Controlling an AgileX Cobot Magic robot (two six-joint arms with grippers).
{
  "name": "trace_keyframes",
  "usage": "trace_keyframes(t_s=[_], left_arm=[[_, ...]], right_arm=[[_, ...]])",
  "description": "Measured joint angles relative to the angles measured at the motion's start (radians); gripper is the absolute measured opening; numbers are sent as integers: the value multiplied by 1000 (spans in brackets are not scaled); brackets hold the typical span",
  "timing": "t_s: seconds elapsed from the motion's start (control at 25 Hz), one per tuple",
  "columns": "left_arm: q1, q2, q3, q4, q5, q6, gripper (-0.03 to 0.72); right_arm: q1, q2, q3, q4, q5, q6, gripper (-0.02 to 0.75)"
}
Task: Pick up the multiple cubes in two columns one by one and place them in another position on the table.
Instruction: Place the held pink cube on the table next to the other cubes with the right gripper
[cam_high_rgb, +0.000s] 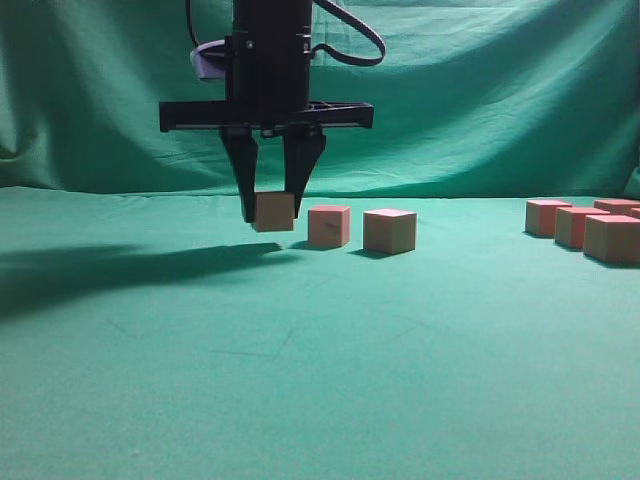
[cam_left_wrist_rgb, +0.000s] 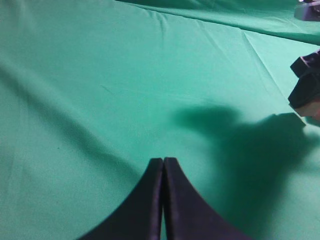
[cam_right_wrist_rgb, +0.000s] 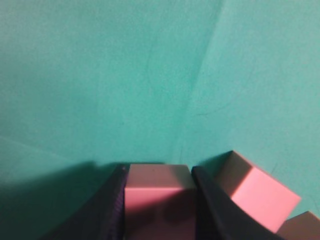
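Item one: a cube (cam_high_rgb: 273, 211), which we are finding clamped between the two black fingers of the right gripper (cam_high_rgb: 272, 212). The jaws are grasping it from either side, one finger against each flank. In the exterior view the cube is sitting at the fingertips, its underside at or just above the counter (cam_high_rgb: 320, 380); we cannot tell whether it is touching the cloth. In the right wrist view the same cube (cam_right_wrist_rgb: 159, 200) is filling the gap between the fingers, pink top face toward the camera.

Item two: a second cube (cam_high_rgb: 329, 225), resting on the counter just beside the held one, on its right in the exterior view. The wrist view is showing it (cam_right_wrist_rgb: 257, 192) turned at an angle, close to the nearer finger.

Item three: a third cube (cam_high_rgb: 389, 230), lying further right in the same row, apart from the second.

Item four: a cluster of cubes (cam_high_rgb: 590, 228) at the far right edge of the counter, well apart from the row; we are counting at least four, some cut off by the frame.

Item five: the left gripper (cam_left_wrist_rgb: 163, 165), hovering over bare green cloth, its jaws clenched together with nothing between them.

Item six: a draped green backdrop (cam_high_rgb: 480, 90) behind the counter.
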Motion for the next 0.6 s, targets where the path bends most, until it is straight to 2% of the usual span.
trace_keyframes(t_s=[0.6], left_arm=[[0, 0, 0, 0, 0, 0, 0]], right_arm=[[0, 29, -7, -1, 1, 14, 262]])
